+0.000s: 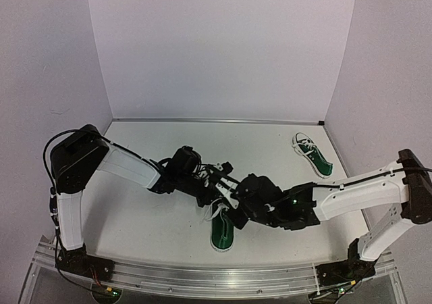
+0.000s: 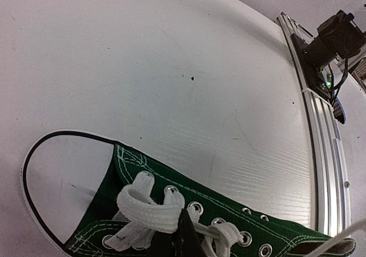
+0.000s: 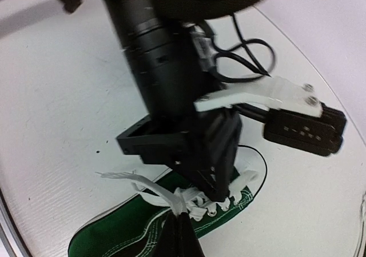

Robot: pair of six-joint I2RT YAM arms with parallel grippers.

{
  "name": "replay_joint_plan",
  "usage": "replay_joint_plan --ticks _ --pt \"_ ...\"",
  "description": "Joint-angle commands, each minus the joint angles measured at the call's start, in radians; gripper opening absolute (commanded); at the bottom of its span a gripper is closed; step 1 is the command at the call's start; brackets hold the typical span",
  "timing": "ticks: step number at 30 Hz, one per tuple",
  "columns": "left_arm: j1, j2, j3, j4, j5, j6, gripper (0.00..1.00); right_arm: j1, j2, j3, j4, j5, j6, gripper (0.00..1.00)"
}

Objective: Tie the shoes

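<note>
One of the shoes (image 1: 221, 234) lies near the table's middle, dark green with a white toe cap (image 2: 63, 171) and white laces (image 2: 146, 208). Both grippers meet over its lacing. My left gripper (image 1: 227, 193) is shut on a lace loop near the toe eyelets, its dark tip (image 2: 184, 237) pressed into the laces. My right gripper (image 3: 180, 225) is shut on a lace strand (image 3: 146, 187) that runs out to a frayed end. The left gripper's fingertips (image 3: 220, 188) press down just beyond it on the green canvas (image 3: 123, 231). The other shoe (image 1: 312, 155) lies at the back right, untouched.
An aluminium rail (image 1: 216, 278) runs along the near table edge, also in the left wrist view (image 2: 323, 154), with the right arm's base (image 2: 334, 34) on it. White walls close the back and both sides. The two arms cross the table's centre.
</note>
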Motion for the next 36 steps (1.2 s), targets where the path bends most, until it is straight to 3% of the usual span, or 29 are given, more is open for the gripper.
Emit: replay_joint_plan --ticks 1,15,20,22,25,28,31,36 --pt "0.007 -0.013 -0.021 0.043 -0.045 -0.015 0.00 -0.031 -0.074 -0.089 0.180 0.033 0.216 0.00" --pt "0.007 -0.033 -0.046 0.071 -0.053 -0.006 0.00 -0.042 -0.220 -0.361 0.356 0.245 0.842 0.01" --pt "0.007 -0.050 -0.072 0.091 -0.051 0.002 0.00 -0.053 -0.223 -0.411 0.361 0.242 0.961 0.14" --pt "0.007 -0.057 -0.084 0.101 -0.051 0.007 0.00 -0.059 -0.237 -0.443 0.360 0.251 1.029 0.25" --pt "0.007 -0.069 -0.097 0.107 -0.056 0.010 0.00 -0.071 -0.279 -0.495 0.356 0.275 1.101 0.28" --pt "0.007 -0.085 -0.105 0.106 -0.062 0.016 0.00 -0.078 -0.329 -0.506 0.344 0.277 1.072 0.45" --pt "0.007 -0.103 -0.117 0.115 -0.063 0.034 0.00 -0.083 -0.311 -0.431 0.300 0.171 0.851 0.62" --pt "0.004 -0.149 -0.170 0.184 -0.077 0.080 0.00 -0.083 -0.161 -0.272 0.195 -0.053 0.656 0.63"
